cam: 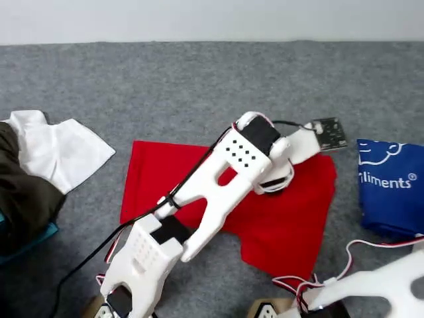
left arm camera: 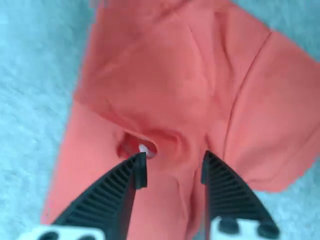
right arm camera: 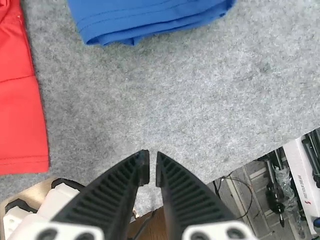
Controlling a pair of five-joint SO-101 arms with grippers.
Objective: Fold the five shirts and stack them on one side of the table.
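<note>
At the far left a white shirt (cam: 59, 149) lies crumpled against a dark garment (cam: 23, 192) at the table's edge. In the middle the red shirt (cam: 285, 212) lies rumpled on the grey table (cam: 199, 86). The left arm (cam: 218, 172) stretches across it. The left gripper (left arm camera: 172, 167) is low over the cloth by the neck opening, jaws spread and pinching nothing. Further right, apart from the red one, the blue shirt (cam: 391, 189) sits folded. The right gripper (right arm camera: 152, 162) hangs over bare grey surface near both shirts, its jaws drawn almost together and holding nothing.
</note>
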